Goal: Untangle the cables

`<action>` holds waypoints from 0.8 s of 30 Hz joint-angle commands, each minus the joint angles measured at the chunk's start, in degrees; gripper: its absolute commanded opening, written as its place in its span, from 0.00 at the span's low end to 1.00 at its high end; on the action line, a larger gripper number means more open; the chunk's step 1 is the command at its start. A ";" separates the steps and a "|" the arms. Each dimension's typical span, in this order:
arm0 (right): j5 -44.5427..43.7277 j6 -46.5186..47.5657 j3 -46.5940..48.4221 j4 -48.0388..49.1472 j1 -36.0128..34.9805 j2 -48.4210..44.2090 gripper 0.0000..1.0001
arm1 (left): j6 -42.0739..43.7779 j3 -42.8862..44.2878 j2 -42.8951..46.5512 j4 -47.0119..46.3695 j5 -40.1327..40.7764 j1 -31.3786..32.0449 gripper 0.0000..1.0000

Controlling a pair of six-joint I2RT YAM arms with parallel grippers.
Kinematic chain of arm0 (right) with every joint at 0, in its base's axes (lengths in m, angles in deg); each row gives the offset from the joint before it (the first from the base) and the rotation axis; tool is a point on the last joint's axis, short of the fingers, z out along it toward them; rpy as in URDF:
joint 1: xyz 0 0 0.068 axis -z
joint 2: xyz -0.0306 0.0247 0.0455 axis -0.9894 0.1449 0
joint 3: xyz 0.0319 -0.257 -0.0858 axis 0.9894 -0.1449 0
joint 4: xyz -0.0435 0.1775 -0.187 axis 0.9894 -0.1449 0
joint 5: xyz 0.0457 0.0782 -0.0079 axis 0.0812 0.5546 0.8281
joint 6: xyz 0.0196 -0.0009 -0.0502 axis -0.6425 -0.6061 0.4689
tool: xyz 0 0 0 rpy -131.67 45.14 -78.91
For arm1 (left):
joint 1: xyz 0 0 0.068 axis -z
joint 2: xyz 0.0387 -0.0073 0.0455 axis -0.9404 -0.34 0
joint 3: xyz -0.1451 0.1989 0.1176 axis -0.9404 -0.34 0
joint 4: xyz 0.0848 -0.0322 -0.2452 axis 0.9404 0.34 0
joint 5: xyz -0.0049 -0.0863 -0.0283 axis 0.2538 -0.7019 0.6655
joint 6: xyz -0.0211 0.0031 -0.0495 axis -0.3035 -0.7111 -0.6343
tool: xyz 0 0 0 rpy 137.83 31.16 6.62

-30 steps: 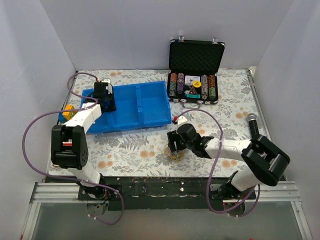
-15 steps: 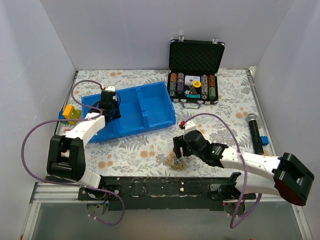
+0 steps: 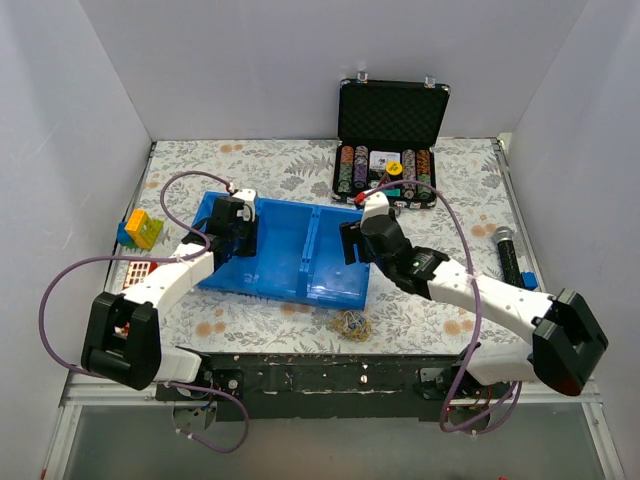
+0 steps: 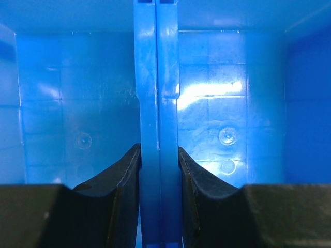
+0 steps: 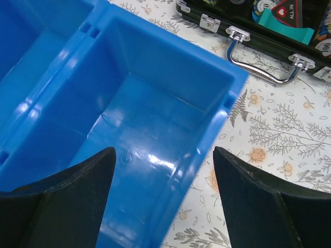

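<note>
The cables (image 3: pixel 350 322) lie as a small knotted yellowish ball on the table near its front edge, touched by neither gripper. My left gripper (image 3: pixel 238 226) is shut on the left divider of a blue three-compartment bin (image 3: pixel 285 252). The left wrist view shows the jaws (image 4: pixel 158 150) pinching that upright blue wall (image 4: pixel 156 77). My right gripper (image 3: pixel 351 244) is open and empty above the bin's right end. In the right wrist view its fingers (image 5: pixel 164 151) straddle the bin's right wall (image 5: pixel 217 124) without touching it. The cables do not show in either wrist view.
An open black poker chip case (image 3: pixel 390 150) stands at the back right, and its handle (image 5: pixel 264 67) lies just beyond the bin. A yellow, blue and green block (image 3: pixel 140 230) and a red-and-white item (image 3: pixel 137 272) lie left. A black microphone (image 3: pixel 506 256) lies right.
The left gripper has dragged the blue bin to the right and toward the front. The right gripper has left the cable ball and moved up and back to the bin's right end.
</note>
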 commanded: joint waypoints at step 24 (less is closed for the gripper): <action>-0.05 0.04 6.08 -13.37 9.78 8.10 0.77 | -10.57 3.76 -5.85 -3.38 4.59 7.20 0.00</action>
